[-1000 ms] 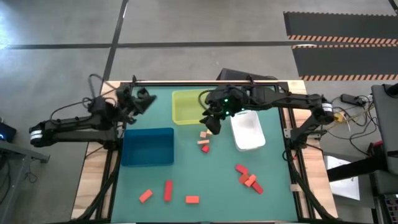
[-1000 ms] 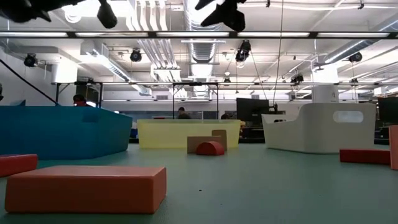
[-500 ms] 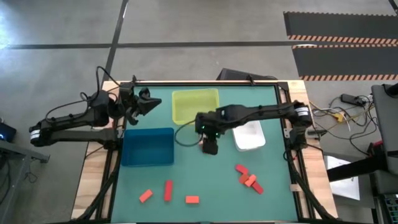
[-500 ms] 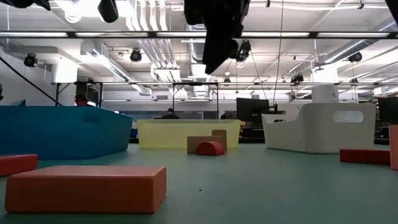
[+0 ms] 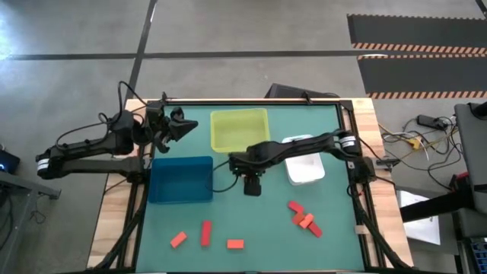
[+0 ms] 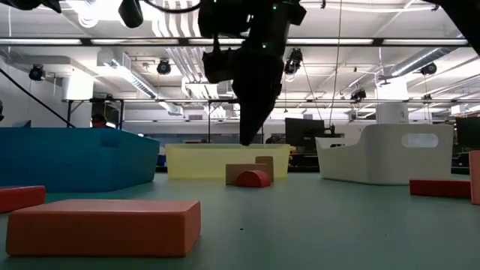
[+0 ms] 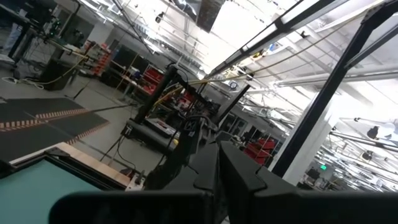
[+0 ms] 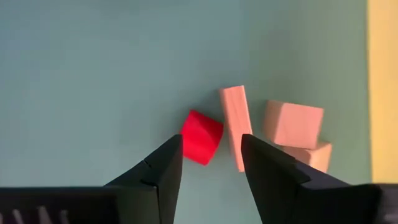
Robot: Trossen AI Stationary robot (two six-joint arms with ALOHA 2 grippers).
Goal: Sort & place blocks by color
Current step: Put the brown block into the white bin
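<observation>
The red block (image 8: 201, 137) sits mid-frame in my right wrist view, a tan bar (image 8: 235, 127) touching it and two tan cubes (image 8: 293, 123) just beyond. My right gripper (image 8: 210, 163) hangs above, fingers spread, holding nothing. The yellow tray (image 5: 239, 129) lies nearby. My left gripper (image 5: 179, 124), upper left, is closed and empty.

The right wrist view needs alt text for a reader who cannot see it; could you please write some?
The right gripper hangs with fingers apart above a small red wooden block on the green table mat. Beside it lie a pale tan-pink wooden bar and two pale tan-pink cubes.
</observation>
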